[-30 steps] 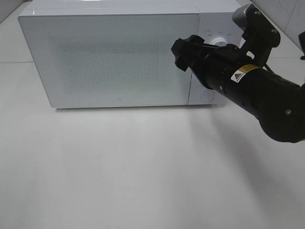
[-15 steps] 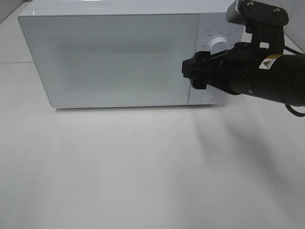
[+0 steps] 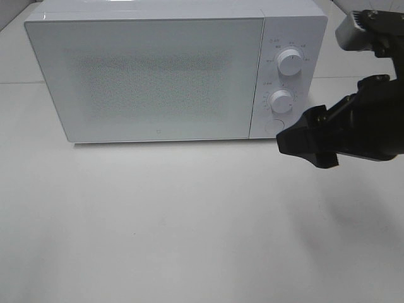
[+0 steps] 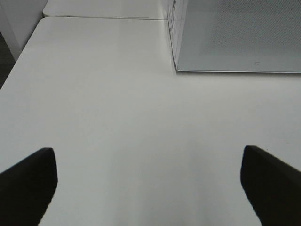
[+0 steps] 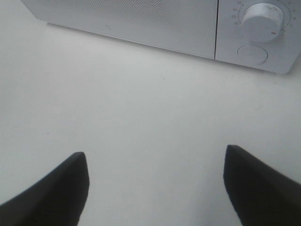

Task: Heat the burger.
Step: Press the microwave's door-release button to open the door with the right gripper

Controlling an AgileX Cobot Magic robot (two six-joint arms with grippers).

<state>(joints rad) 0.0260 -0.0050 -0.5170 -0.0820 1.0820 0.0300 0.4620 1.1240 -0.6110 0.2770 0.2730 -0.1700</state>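
The burger is out of view in all three frames. A white microwave stands at the back of the table with its door closed. My right gripper hovers just in front of and below the microwave's control panel, apart from it. In the right wrist view the right gripper is open with only bare table between its dark fingers. The left gripper is also open and empty, over the table to the left of the microwave's front corner.
The control panel carries an upper knob, a lower knob and a round button. White table stretches in front of the microwave. A tiled wall rises at the back right.
The right arm has drawn back from the microwave's panel, moving right and down toward the table's front, so both knobs now show. The microwave has not moved.
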